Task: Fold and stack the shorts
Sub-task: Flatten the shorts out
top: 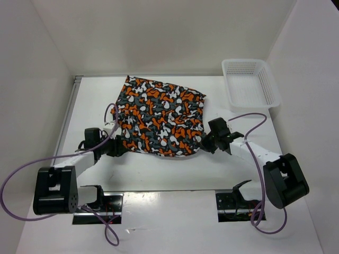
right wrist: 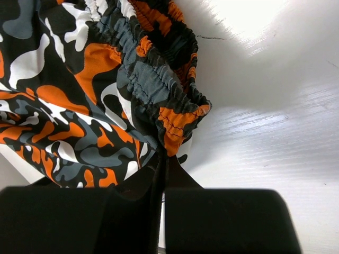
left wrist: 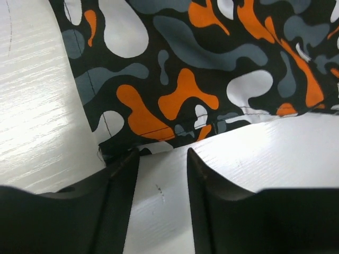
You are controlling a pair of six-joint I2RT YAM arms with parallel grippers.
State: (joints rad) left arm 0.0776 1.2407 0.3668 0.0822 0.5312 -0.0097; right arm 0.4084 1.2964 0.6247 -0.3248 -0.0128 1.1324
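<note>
- Top view: the shorts (top: 159,119) lie spread on the table (top: 175,169), between the two pincers.
- The left pincer (top: 121,148) is at the near left corner of the shorts, and its tip touches or almost touches the edge of the cloth. From here I cannot tell how wide it is.
- The right pincer (top: 205,142) is at the near right corner of the shorts, and its tip is against the cloth.
- A white basket (top: 249,82) stands beyond the right pincer, well apart from it and just beside the far right corner of the shorts.
- Left wrist view: the left pincer (left wrist: 161,153) is partly open. Its two fingers (left wrist: 119,180) are apart and only bare table (left wrist: 159,201) shows between them.
- The hem of the shorts (left wrist: 212,63) runs just in front of the fingertips. Its corner reaches the tip of the finger on the left side of this view, but the cloth is not between the fingers.
- Right wrist view: the right pincer (right wrist: 163,161) is closed, with the fingers pressed together.
- The gathered waistband (right wrist: 159,84) of the shorts (right wrist: 79,116) comes down to the fingertips and seems to be pinched there. The rest of the cloth lies in front and to the left side of this view.
</note>
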